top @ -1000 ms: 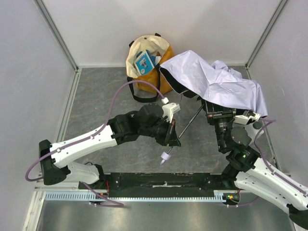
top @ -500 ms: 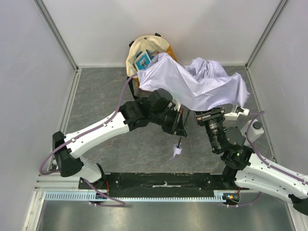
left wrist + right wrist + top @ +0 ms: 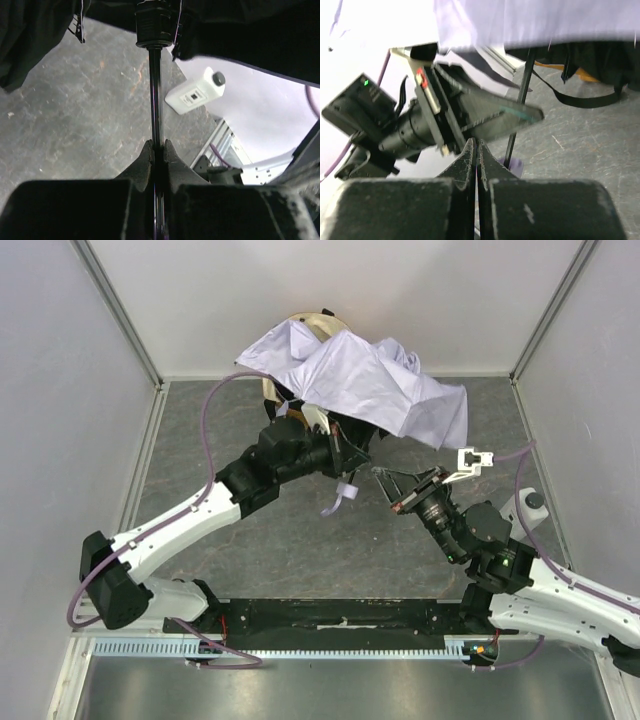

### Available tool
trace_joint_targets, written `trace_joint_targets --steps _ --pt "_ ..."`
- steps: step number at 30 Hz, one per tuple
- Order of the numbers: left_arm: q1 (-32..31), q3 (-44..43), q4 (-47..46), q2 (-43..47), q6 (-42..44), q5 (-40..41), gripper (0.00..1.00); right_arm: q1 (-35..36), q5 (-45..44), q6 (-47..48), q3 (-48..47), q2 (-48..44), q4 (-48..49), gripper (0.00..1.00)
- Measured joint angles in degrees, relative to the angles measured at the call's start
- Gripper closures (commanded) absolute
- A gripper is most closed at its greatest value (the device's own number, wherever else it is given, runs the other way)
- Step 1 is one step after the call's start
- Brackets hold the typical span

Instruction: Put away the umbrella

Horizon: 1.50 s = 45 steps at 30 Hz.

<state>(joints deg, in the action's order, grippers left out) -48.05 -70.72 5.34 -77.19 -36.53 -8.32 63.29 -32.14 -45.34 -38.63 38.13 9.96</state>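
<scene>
At the back wall: umbrella [image 3: 350,375] canopy draped over the bag [image 3: 318,320] | left gripper [image 3: 157,145] clamped on the black shaft [image 3: 155,90] | shaft runs from the dangling strap [image 3: 340,498] up toward the bag | right gripper [image 3: 476,145] pinched shut, empty, apart on the right | left arm nearer.

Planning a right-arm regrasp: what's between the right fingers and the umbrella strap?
Nothing: only bare floor shows between the right fingers and the strap, top view.

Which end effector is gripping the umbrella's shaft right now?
The left end effector: it pinches the black shaft. The right end effector is shut on nothing.
</scene>
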Motion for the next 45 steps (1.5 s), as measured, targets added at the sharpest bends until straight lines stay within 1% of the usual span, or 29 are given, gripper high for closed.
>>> trace_joint_targets --steps 1,2,3,6,10,12,14,18,20,22,24,25,27,28,29,30,31,35,36,39,42,45 --pt "-0.4 2.0 -0.9 1.1 -0.2 -0.4 0.98 -0.3 0.0 0.4 -1.2 0.7 -1.1 0.97" --pt "-0.7 3.7 -1.4 2.2 -0.4 -0.8 0.98 -0.6 -0.5 0.4 -2.3 1.3 -2.2 0.89" --pt "-0.9 5.1 -1.7 3.3 -0.8 -1.2 0.98 -0.8 -1.2 0.2 -3.0 1.8 -3.5 0.83" --pt "-1.3 7.9 -2.8 5.7 -2.0 -2.4 0.98 -1.4 -2.6 -0.8 -3.7 2.6 -6.8 0.62" --pt "-1.3 9.2 -5.2 7.9 -4.6 -4.2 0.98 -2.3 -3.2 -2.6 -4.6 5.6 -9.4 0.47" --pt "-1.4 9.2 -6.8 8.0 -5.7 -4.5 0.98 -3.0 -3.3 -3.5 -5.9 7.5 -9.8 0.45" --pt "-1.4 9.2 -7.8 8.0 -6.7 -4.6 0.98 -4.2 -2.9 -4.5 -7.6 8.5 -10.4 0.40" --pt "-3.0 9.4 -10.0 8.0 -8.5 -5.8 0.98 -8.8 -2.1 -6.8 -11.6 10.6 -10.6 0.34" --pt "-3.9 9.5 -10.7 8.0 -9.0 -6.4 0.98 -11.5 -1.1 -8.4 -13.6 12.0 -11.1 0.32" --pt "-4.5 9.7 -11.5 8.0 -9.6 -7.0 0.98 -13.6 -0.2 -9.6 -15.7 13.9 -11.8 0.33" --pt "-5.0 9.9 -11.8 8.0 -10.0 -7.0 0.98 -15.1 0.0 -10.7 -18.0 16.2 -12.5 0.40" --pt "-5.2 9.9 -11.9 8.0 -10.1 -6.9 0.98 -15.4 0.0 -10.8 -18.5 16.8 -12.6 0.47" --pt "-5.5 10.1 -11.9 8.0 -10.2 -6.8 0.98 -15.6 -0.2 -11.3 -18.8 17.5 -12.9 0.67" --pt "-5.7 10.2 -11.9 8.1 -10.2 -6.8 0.98 -15.6 -0.2 -11.3 -18.8 17.6 -13.1 0.73" --pt "-5.9 10.2 -11.9 8.1 -10.2 -6.8 0.98 -15.7 -0.2 -11.4 -18.9 17.7 -13.5 0.75" --pt "-6.0 10.2 -11.9 8.1 -10.2 -6.4 0.98 -15.6 0.1 -11.9 -18.9 17.7 -13.9 0.85" --pt "-6.0 10.3 -11.9 8.1 -10.2 -6.3 0.98 -15.6 0.3 -12.2 -18.9 17.7 -13.9 1.00" --pt "-6.3 10.4 -12.5 8.1 -10.2 -6.1 0.98 -15.5 0.8 -11.1 -18.9 17.0 -14.3 1.00" --pt "-6.4 10.6 -12.7 8.1 -10.2 -6.2 0.91 -15.5 1.1 -10.4 -18.9 16.8 -14.6 1.00" --pt "-6.6 11.5 -13.3 8.5 -9.4 -7.3 0.67 -15.5 3.0 -8.5 -18.9 15.6 -16.1 1.00" --pt "-6.7 15.4 -14.9 11.8 -7.3 -9.7 0.58 -16.5 5.9 -4.6 -18.9 13.7 -19.3 1.00" --pt "-6.7 22.9 -15.3 21.5 -5.3 -10.7 0.55 -17.5 9.3 0.2 -19.1 11.8 -24.1 1.00"
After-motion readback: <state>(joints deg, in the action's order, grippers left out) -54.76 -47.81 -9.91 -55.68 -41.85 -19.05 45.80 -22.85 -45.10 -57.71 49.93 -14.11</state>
